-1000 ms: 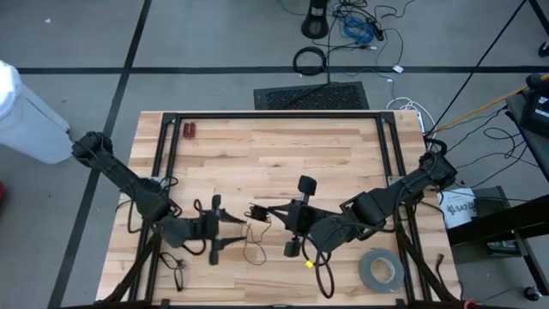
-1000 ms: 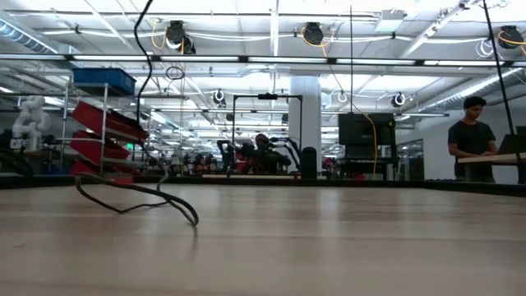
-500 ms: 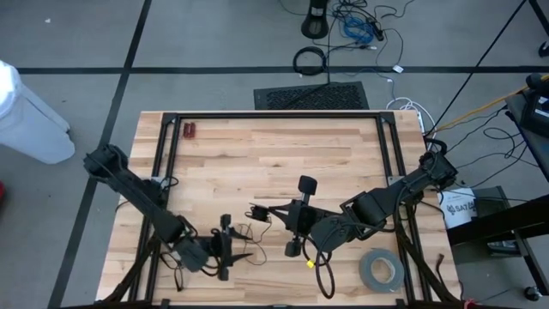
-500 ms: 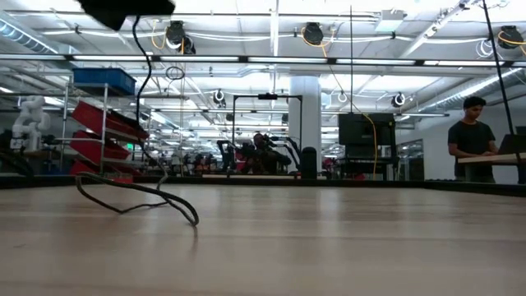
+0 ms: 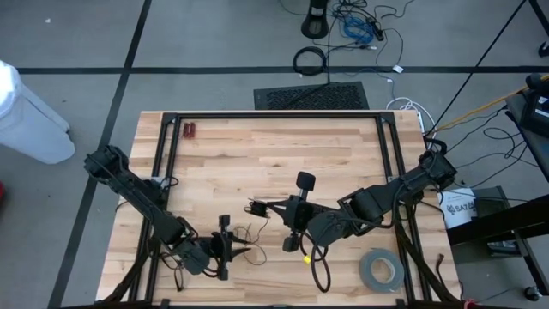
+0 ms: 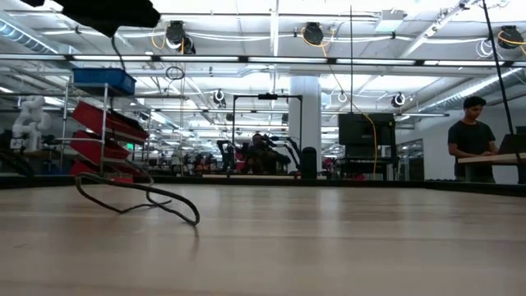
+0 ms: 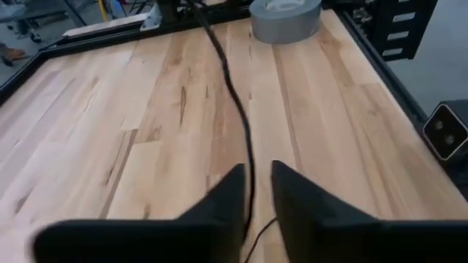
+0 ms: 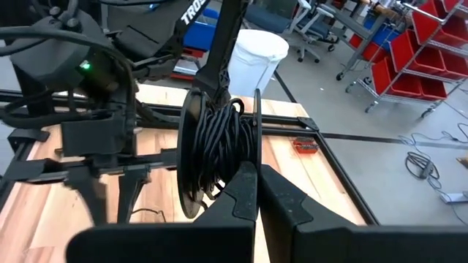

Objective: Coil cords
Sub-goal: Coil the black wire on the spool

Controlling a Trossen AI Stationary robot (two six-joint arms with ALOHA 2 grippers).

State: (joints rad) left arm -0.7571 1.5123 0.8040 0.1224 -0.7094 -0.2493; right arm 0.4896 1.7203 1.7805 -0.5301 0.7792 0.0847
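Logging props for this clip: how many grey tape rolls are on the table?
1: the grey tape roll lies flat near the table's right front corner, beside the right arm; the left wrist view shows it too. None seems hidden.
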